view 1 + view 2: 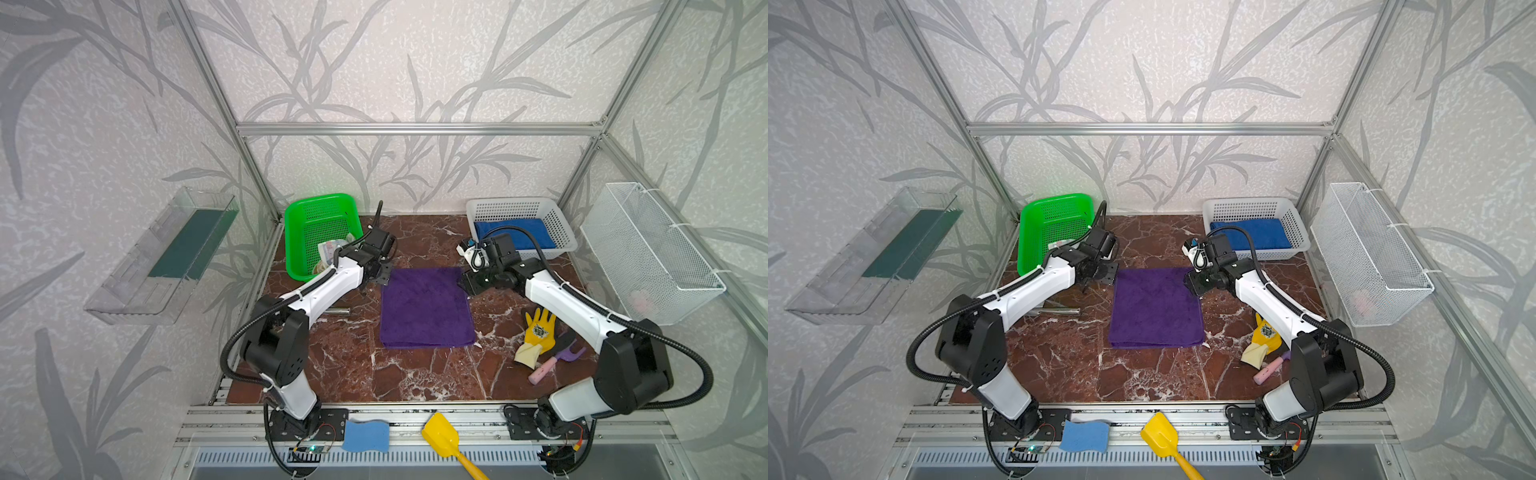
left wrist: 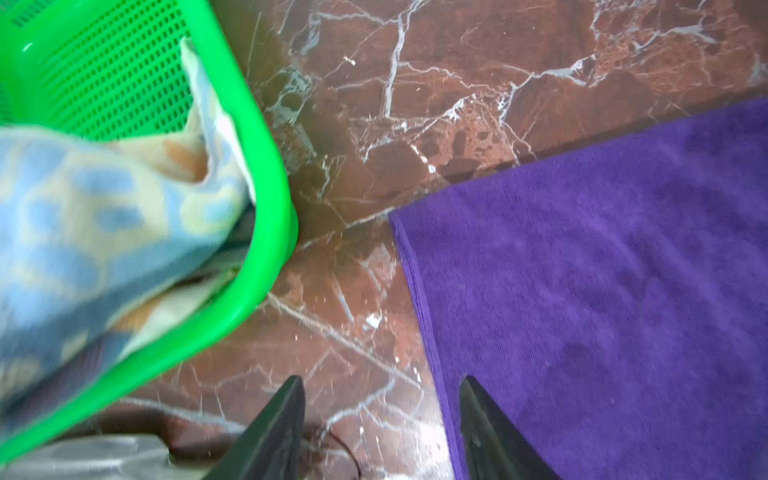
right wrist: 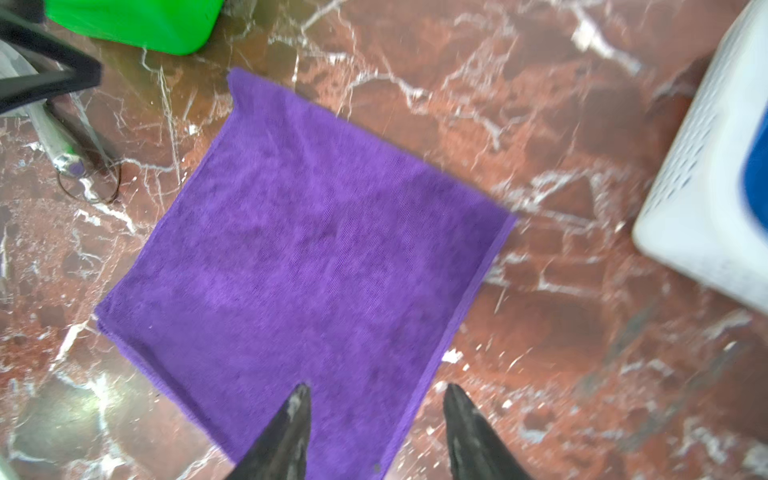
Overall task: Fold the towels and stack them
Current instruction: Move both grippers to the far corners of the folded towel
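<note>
The purple towel (image 1: 427,309) lies folded flat mid-bench (image 1: 415,374). I see my left gripper (image 2: 380,419) at its far left corner and my right gripper (image 3: 376,419) at its far right corner, both with jaws apart and empty. In the bench's far left corner, the printed towel (image 2: 83,216) sits crumpled in the green basket (image 1: 293,232). In the far right corner, the blue towel (image 1: 519,235) lies folded in the white basket (image 1: 561,224).

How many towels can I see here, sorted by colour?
Purple towel: 1
Blue towel: 1
Cream printed towel: 1
Total: 3
</note>
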Controlling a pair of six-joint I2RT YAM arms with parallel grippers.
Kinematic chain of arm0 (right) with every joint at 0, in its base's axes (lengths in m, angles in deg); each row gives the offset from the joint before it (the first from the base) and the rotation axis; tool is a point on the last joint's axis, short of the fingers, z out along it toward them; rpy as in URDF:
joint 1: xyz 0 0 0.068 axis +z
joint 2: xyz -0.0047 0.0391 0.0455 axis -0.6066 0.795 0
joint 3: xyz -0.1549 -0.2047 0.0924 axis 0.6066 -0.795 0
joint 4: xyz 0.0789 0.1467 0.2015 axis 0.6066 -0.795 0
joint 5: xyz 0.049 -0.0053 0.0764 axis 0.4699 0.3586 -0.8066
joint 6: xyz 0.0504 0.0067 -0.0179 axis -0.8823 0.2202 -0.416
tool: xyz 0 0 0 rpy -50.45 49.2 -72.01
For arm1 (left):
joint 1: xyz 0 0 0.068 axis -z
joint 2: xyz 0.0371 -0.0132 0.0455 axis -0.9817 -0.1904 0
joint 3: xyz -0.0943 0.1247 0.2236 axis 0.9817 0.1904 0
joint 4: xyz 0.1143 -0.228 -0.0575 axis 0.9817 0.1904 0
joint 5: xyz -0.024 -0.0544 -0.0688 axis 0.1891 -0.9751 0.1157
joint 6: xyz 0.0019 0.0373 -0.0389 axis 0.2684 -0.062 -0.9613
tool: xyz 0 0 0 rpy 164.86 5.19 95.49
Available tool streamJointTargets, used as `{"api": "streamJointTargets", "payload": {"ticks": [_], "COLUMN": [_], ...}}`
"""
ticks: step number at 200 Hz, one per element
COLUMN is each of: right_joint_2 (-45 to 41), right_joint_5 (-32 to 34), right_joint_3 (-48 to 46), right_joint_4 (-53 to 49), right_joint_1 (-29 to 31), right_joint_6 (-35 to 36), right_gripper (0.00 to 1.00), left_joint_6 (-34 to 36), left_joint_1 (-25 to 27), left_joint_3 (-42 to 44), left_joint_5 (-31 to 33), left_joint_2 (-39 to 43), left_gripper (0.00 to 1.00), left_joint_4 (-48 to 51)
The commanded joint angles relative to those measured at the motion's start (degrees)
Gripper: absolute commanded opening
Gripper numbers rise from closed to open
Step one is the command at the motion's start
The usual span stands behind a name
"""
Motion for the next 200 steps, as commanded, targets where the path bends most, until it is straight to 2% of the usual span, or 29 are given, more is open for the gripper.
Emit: {"api": "streamJointTargets", "payload": {"ticks": [1, 20, 55, 76, 110, 152, 200], "right_joint_2": [3.6, 7.0, 15.6, 21.9, 31.8, 37.2, 41.1], "right_joint_5": [-3.5, -2.2, 0.4, 1.7, 3.2, 2.6, 3.6], "right_joint_3": [3.6, 7.4, 16.3, 23.7, 34.6, 39.3, 43.6], "right_joint_4": [0.6, -1.7, -6.5, -13.1, -22.6, -23.4, -25.2], "right_joint_1": [-1.1, -1.1, -1.9, -2.2, -2.6, -3.2, -3.5], "right_joint_6": [12.4, 20.3, 28.0, 31.7, 35.6, 38.1, 40.2], "right_gripper": [0.53, 0.54, 0.55, 0.54, 0.54, 0.54, 0.53], "left_joint_6": [5.3, 7.7, 11.1, 12.4, 12.8, 14.9, 17.4], "left_joint_1": [-0.4, -1.0, -2.2, -2.7, -3.9, -4.9, -5.3], "left_joint_3": [-5.4, -10.0, -19.3, -24.5, -29.1, -29.9, -33.1], "left_joint_5": [-3.9, -3.8, -3.7, -4.8, -7.6, -10.3, -9.5], "left_joint_2": [-5.6, -10.3, -18.5, -22.6, -26.2, -27.6, -30.9], "left_gripper": [0.60, 0.61, 0.61, 0.61, 0.61, 0.61, 0.59], "left_joint_4": [2.0, 3.3, 6.9, 9.6, 12.7, 13.4, 16.7]}}
